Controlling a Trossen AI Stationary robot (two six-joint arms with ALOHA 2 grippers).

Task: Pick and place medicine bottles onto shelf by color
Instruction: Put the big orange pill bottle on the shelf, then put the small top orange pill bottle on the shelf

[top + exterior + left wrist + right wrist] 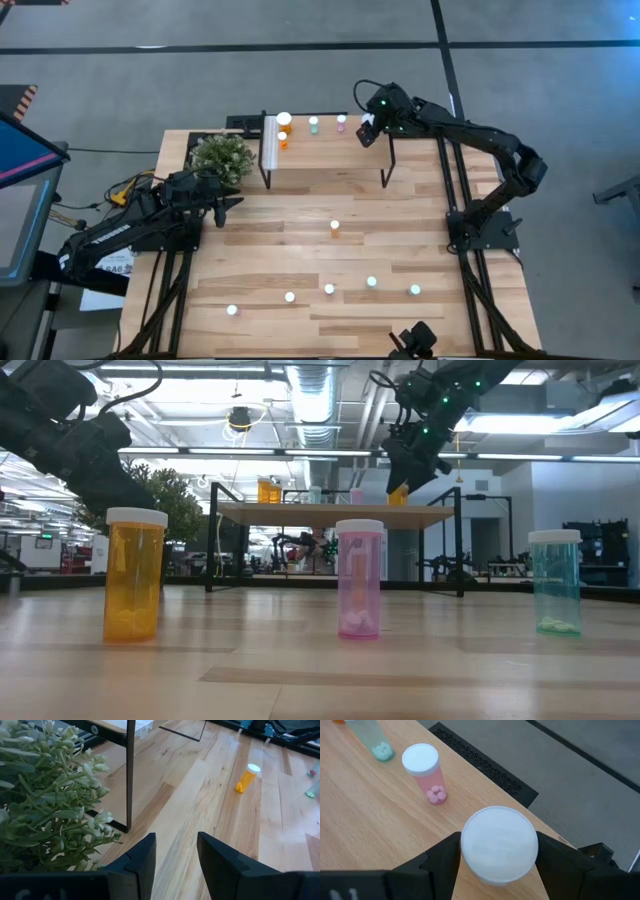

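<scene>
The shelf (325,150) stands at the table's far side. A white-capped bottle (284,120), an orange (283,140), a green (313,124) and a pink bottle (427,772) stand on it. My right gripper (368,128) is over the shelf's right end, shut on an orange bottle (398,494) whose white cap (500,845) hides its body in the wrist view. Several more bottles stand on the table, among them an orange (334,228), another orange (134,575), a pink (359,580) and a green one (555,582). My left gripper (175,865) waits half open at the table's left. My right gripper pinches the orange bottle between its two fingers (445,860), at or just below the white cap's rim (470,865). The fingers slant down from the table's right side. The bottle is upright, its bottom (398,502) about level with the shelf top; whether it rests there I cannot tell.
A potted green plant (222,155) stands at the shelf's left end, close to my left gripper. The shelf's thin black legs (130,775) reach the table. An orange bottle stands between the shelf and the near row of bottles (328,289).
</scene>
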